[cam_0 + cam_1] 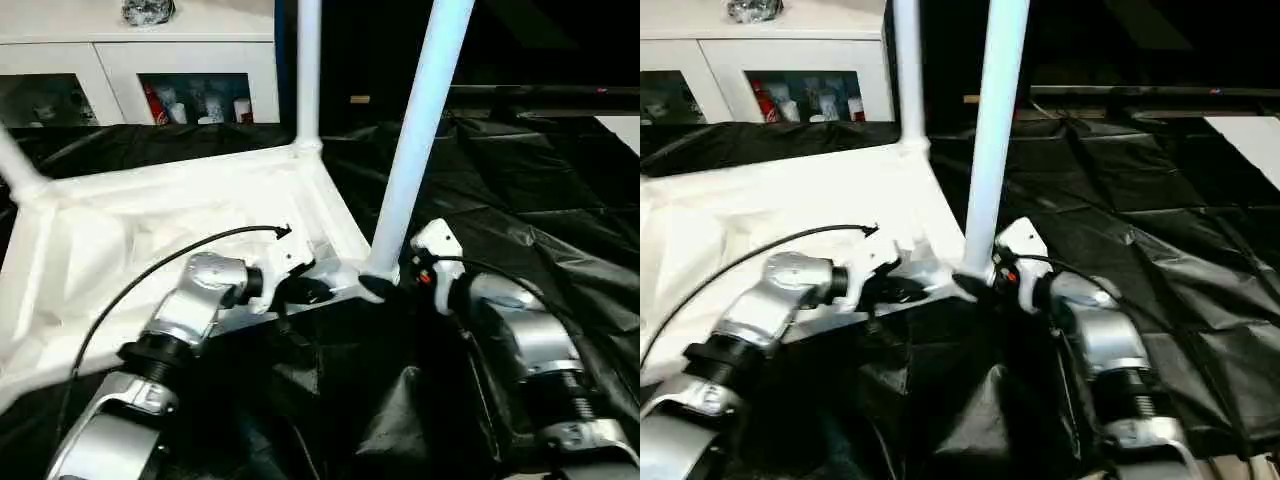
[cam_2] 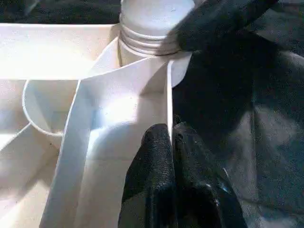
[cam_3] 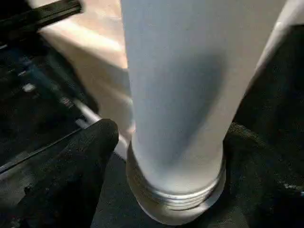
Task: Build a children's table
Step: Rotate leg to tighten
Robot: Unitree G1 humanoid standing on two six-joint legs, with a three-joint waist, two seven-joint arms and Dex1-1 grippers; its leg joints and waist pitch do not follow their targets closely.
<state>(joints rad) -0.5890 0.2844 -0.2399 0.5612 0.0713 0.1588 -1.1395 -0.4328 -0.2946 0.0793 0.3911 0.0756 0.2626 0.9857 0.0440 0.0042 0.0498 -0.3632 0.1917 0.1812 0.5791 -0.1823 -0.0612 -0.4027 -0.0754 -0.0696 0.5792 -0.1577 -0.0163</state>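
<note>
The left gripper (image 1: 300, 290) pinches the thin rim of the upturned tabletop (image 1: 150, 240), its black fingers closed flat on that edge at about six o'clock from the far corner leg (image 1: 308, 70). The right gripper (image 1: 395, 280) sits at the foot of the near leg (image 1: 420, 130), fingers spread either side of it; whether they press the leg is hard to judge from here. That leg stands nearly upright, leaning slightly toward one o'clock, its top cut off by the frame. A third leg (image 1: 18, 170) pokes up at nine o'clock, mostly out of frame. The tabletop lies ribbed side up on black sheeting (image 1: 520, 200) covering the counter, and a white cabinet (image 1: 150, 60) stands behind.

From the left wrist, the two fingertips (image 2: 161, 156) meet on the rim, and the threaded leg base sits in its socket (image 2: 147, 38) beyond, partly hidden by a black finger of the other gripper.

From the right wrist, the leg's long axis runs straight up, its threaded collar (image 3: 175, 190) showing above the socket; one black finger (image 3: 80, 156) stands just beside it, apart, while the other finger is hard to make out.
</note>
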